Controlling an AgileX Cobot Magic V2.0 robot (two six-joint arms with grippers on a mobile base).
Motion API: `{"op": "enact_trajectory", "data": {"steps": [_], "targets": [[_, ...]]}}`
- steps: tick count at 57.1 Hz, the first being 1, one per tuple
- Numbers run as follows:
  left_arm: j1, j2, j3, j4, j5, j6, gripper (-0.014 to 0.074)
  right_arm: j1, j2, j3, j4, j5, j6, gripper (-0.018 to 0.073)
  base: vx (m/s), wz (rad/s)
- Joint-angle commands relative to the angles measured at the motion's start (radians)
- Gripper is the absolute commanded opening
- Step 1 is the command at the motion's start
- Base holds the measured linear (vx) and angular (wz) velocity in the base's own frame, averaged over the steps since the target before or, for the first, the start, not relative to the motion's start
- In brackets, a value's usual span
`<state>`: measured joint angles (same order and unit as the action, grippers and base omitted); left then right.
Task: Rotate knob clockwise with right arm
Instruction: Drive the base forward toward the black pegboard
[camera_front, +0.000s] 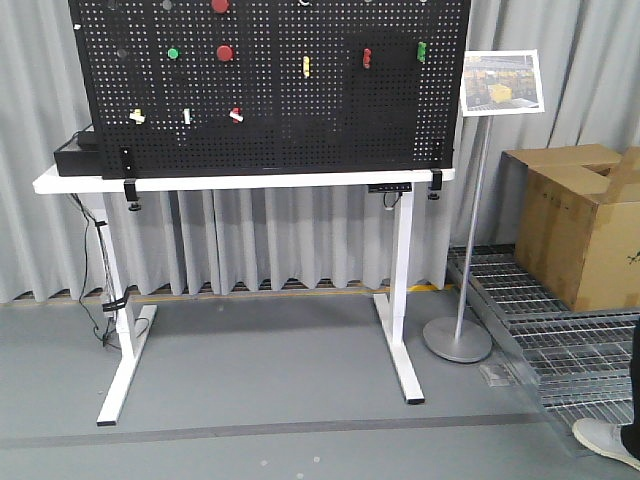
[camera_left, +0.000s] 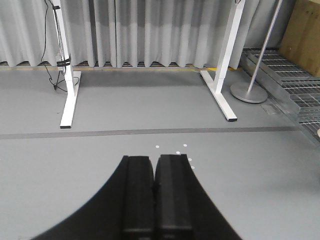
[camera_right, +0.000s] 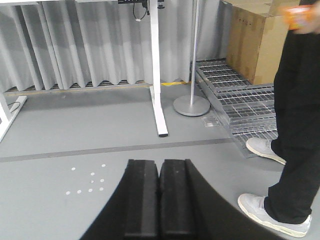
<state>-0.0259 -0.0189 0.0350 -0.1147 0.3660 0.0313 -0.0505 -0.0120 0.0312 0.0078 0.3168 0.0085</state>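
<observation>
A black pegboard (camera_front: 270, 120) stands on a white table (camera_front: 60, 183) in the front view, with red buttons (camera_front: 225, 52), a green button (camera_front: 173, 53) and a yellow toggle (camera_front: 306, 66) on it. A small silvery piece (camera_front: 303, 3) at the board's top edge, cut by the frame, may be the knob; I cannot tell. Neither arm shows in the front view. In the right wrist view my right gripper (camera_right: 159, 162) hangs over the grey floor, shut and holding nothing. In the left wrist view my left gripper (camera_left: 154, 159) is likewise shut and holding nothing above the floor.
A sign stand (camera_front: 458, 340) with a round base is right of the table. Behind it are a cardboard box (camera_front: 580, 220) and metal floor grating (camera_front: 560, 330). A person in black trousers (camera_right: 295, 125) and pale shoes stands close on the right.
</observation>
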Motion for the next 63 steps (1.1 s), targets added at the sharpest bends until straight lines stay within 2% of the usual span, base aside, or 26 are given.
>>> {"op": "enact_trajectory", "data": {"steps": [1, 63], "targets": [[0.002, -0.011, 0.010, -0.012, -0.071, -0.009, -0.0006, 0.000, -0.010, 0.006, -0.008, -0.082, -0.002, -0.0009, 0.00, 0.00], [0.002, -0.011, 0.010, -0.004, -0.075, -0.005, -0.0006, 0.000, -0.010, 0.006, -0.008, -0.082, -0.002, -0.0009, 0.04, 0.01]]}}
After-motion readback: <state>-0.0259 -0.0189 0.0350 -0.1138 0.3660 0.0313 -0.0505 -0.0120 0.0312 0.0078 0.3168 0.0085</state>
